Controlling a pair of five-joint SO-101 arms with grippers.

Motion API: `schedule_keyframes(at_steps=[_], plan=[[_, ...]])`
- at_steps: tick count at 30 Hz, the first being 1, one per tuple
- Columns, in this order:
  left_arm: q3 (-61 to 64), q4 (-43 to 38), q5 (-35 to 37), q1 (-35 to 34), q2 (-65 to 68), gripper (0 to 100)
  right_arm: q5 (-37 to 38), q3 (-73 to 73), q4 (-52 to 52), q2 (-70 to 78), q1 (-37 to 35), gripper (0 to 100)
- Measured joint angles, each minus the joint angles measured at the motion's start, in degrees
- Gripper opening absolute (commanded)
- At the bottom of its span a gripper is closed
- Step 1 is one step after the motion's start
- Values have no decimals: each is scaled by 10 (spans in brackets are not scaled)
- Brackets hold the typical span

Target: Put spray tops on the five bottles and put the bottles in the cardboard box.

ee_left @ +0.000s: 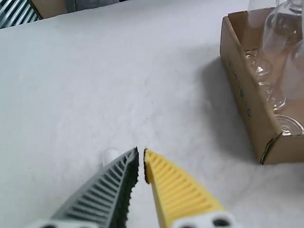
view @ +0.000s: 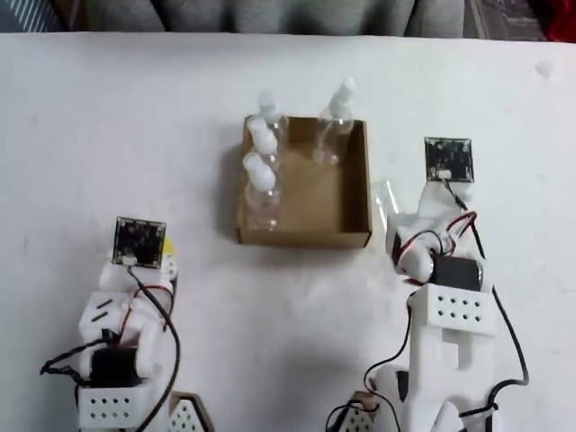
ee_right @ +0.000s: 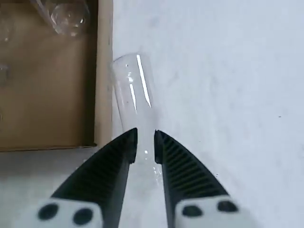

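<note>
Right pincer (ee_right: 145,135) is open over a clear bottle (ee_right: 130,90) lying on the counter (view: 135,117) just beside the mid-counter box (view: 306,237). Topped bottles (view: 261,171) are standing inside. Left pincer (ee_left: 141,154) is hanging closed, empty.

The cardboard box (view: 353,193) sits open at frame centre. Inside it, three clear left bottles (view: 262,191) and one corner bottle (view: 331,135) at upper right stand upright, each wearing white spray tops (view: 263,135). The fifth bottle (ee_right: 130,92) lies on its side just right of the box.
</note>
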Motion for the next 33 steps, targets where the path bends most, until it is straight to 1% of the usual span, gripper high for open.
schedule_keyframes(at_steps=[5,7,10,12,16,19,25,29,33], plan=[[0,0,0,0,0,20,-5,0,-36,10,-1,38],[0,0,0,2,0,20,1,-5,-46,45,0,89],[0,0,0,4,0,20,6,-45,-55,127,11,191],[0,0,0,4,0,21,6,-82,-55,194,18,224],[0,0,0,4,0,21,6,-146,-55,319,14,226],[0,0,0,4,0,21,5,-173,-56,360,12,226],[0,0,0,4,0,21,6,-180,-55,361,-11,226],[0,0,0,4,0,21,6,-181,-33,357,-19,226],[0,0,0,4,0,21,-33,-180,4,340,-22,226]])
